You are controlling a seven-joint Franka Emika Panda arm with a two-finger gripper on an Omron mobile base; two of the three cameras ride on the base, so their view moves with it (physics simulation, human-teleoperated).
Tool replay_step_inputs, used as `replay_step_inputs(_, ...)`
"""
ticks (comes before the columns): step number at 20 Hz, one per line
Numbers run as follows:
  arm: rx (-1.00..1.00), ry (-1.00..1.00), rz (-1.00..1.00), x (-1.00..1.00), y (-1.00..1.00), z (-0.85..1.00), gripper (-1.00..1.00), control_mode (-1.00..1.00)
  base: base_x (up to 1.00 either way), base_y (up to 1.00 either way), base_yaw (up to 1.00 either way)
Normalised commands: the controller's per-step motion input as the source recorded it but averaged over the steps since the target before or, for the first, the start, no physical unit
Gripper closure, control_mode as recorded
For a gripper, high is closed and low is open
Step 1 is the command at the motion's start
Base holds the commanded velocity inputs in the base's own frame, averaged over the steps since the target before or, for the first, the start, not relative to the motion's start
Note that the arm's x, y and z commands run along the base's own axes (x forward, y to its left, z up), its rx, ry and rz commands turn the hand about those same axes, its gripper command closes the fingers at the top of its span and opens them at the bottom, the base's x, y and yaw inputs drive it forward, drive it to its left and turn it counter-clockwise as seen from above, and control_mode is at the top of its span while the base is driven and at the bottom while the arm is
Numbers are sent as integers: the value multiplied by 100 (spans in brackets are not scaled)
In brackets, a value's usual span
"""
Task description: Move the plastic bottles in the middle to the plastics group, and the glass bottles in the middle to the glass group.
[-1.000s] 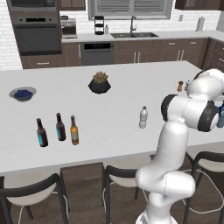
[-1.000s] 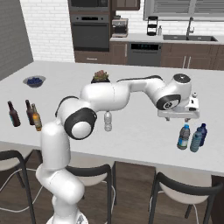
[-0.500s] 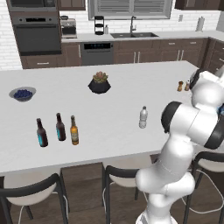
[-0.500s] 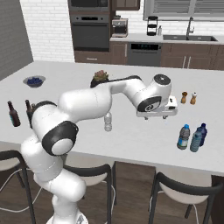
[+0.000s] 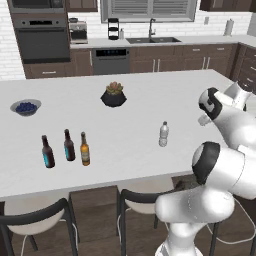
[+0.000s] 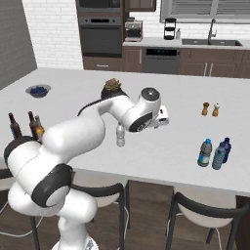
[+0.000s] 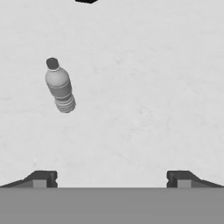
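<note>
A pale greyish plastic bottle [image 5: 163,134] [image 6: 120,135] stands alone mid-counter; in the hand view this plastic bottle [image 7: 60,86] lies upper left. My gripper [image 7: 111,179] [image 6: 162,119] hovers open above bare counter to the bottle's right, nothing between its fingertips [image 7: 41,178]. The plastics group [image 6: 216,153], blue-tinted bottles, stands near the right front edge. The amber glass bottle [image 5: 84,149] [image 6: 39,130] stands right beside the glass group, two dark brown bottles [image 5: 68,145] [image 5: 47,151] at the left.
A dark potted plant [image 5: 114,95] sits mid-counter farther back. A bowl of blueberries [image 5: 25,106] is at far left. Two small shakers [image 6: 210,109] stand toward the right. Stools [image 6: 205,215] line the counter's near edge.
The arm has swung left, away from above the blue bottles toward the middle of the counter near the pale bottle. The gripper has stayed open and empty.
</note>
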Motion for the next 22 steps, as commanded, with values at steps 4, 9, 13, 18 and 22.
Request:
replay_step_inputs(4,0,-11,6,16,100,9,-100,-100,0,0,0)
replay_step_inputs(9,-3,-2,2,7,100,48,-100,-100,0,0,0)
replay_step_inputs(13,-4,1,0,1,78,37,-100,-100,0,0,0)
replay_step_inputs(18,0,16,-5,25,9,8,-100,-100,0,0,0)
replay_step_inputs(22,0,25,-9,53,0,0,-100,-100,0,0,0)
